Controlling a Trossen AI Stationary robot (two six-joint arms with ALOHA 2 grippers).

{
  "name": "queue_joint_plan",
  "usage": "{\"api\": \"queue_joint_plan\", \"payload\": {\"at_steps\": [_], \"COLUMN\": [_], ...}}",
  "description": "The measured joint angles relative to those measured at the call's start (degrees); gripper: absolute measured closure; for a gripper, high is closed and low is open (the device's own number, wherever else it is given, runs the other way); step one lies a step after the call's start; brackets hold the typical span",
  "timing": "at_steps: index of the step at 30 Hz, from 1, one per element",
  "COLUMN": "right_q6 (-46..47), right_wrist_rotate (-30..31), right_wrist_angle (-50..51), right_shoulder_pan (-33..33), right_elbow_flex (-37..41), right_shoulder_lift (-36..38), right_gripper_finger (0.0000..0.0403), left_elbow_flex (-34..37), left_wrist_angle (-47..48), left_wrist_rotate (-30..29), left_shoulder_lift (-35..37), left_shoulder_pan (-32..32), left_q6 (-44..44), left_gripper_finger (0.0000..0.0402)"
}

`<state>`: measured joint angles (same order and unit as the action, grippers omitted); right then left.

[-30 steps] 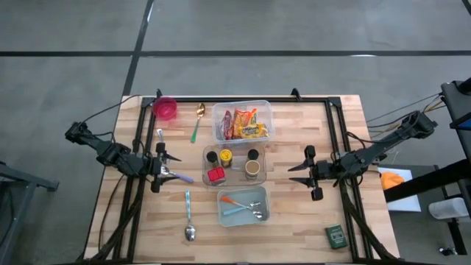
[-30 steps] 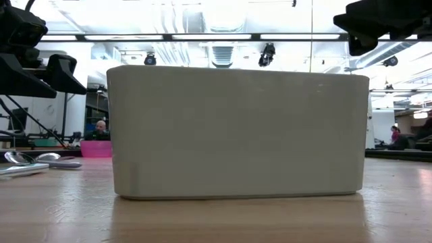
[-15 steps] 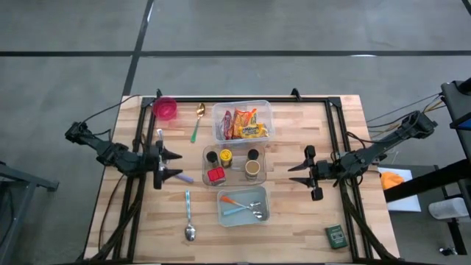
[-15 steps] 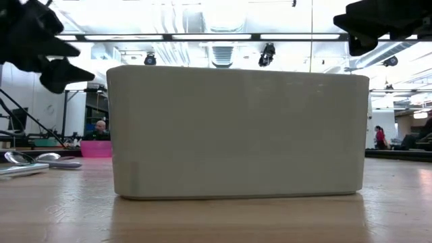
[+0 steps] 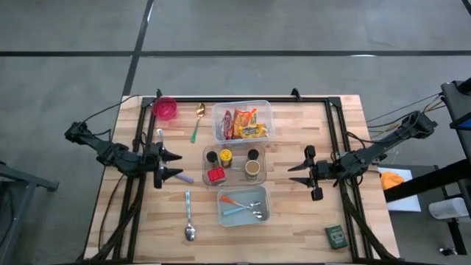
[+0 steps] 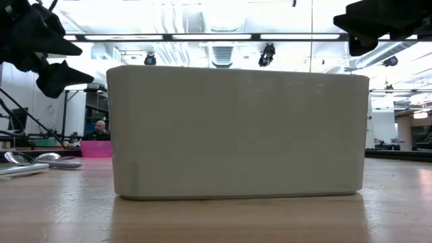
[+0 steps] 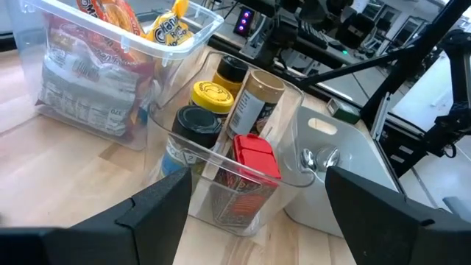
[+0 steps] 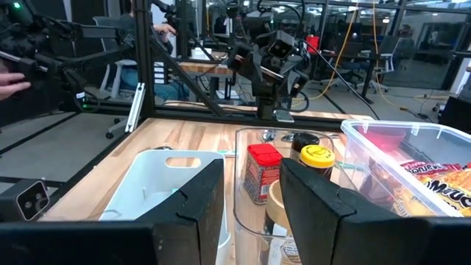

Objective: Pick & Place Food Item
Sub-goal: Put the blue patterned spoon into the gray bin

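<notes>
A clear bin of snack packets [image 5: 242, 121] stands at the table's far middle. In front of it a clear tray [image 5: 234, 165] holds small jars: a red-capped one [image 7: 254, 158], a yellow-lidded one [image 7: 210, 92] and a black-lidded one [image 7: 195, 121]. My left gripper [image 5: 172, 165] hovers open to the left of that tray, pointing at it. My right gripper [image 5: 293, 174] hovers open to the tray's right, pointing left. Neither has anything between its fingers.
A white bin [image 5: 243, 205] with utensils sits near the front and fills the low view. On the left lie a pink bowl [image 5: 165, 109], a green-handled spoon [image 5: 197, 121], a purple-handled utensil [image 5: 182, 177] and a metal spoon [image 5: 189, 221]. A green box [image 5: 335, 235] is at the front right.
My left gripper has rolled about the line it points along, so its two fingers now stand tilted differently, and its nose has tipped up a little. It stays beside the jar tray. The right arm has kept still.
</notes>
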<state>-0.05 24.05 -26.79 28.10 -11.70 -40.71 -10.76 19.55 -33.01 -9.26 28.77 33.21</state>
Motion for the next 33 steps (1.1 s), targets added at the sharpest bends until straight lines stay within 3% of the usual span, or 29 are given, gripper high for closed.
{"api": "queue_joint_plan", "payload": {"at_steps": [6, 11, 17, 21, 25, 33], "right_q6": [0.0, 0.0, 0.0, 0.0, 0.0, 0.0], "right_wrist_rotate": [0.0, 0.0, 0.0, 0.0, 0.0, 0.0], "right_wrist_angle": [0.0, 0.0, 0.0, 0.0, 0.0, 0.0], "right_shoulder_pan": [0.0, 0.0, 0.0, 0.0, 0.0, 0.0], "right_elbow_flex": [0.0, 0.0, 0.0, 0.0, 0.0, 0.0], "right_shoulder_lift": [0.0, 0.0, 0.0, 0.0, 0.0, 0.0], "right_gripper_finger": [0.0273, 0.0273, 0.0273, 0.0273, 0.0273, 0.0273], "left_elbow_flex": [0.0, 0.0, -0.6, -1.1, -6.2, -28.3], "left_wrist_angle": [0.2, -2.7, -2.8, -2.0, 2.0, 22.6], "left_wrist_rotate": [0.0, 0.0, -0.4, -0.4, 1.7, 11.9], "left_shoulder_lift": [0.0, 0.0, -2.3, -10.3, -22.0, -49.7], "left_shoulder_pan": [0.0, 0.0, 0.1, 0.1, 0.1, 1.5], "left_q6": [0.5, 13.4, 18.1, 25.7, 35.1, 57.5], "left_gripper_finger": [0.0085, 0.0085, 0.0085, 0.0085, 0.0085, 0.0085]}}
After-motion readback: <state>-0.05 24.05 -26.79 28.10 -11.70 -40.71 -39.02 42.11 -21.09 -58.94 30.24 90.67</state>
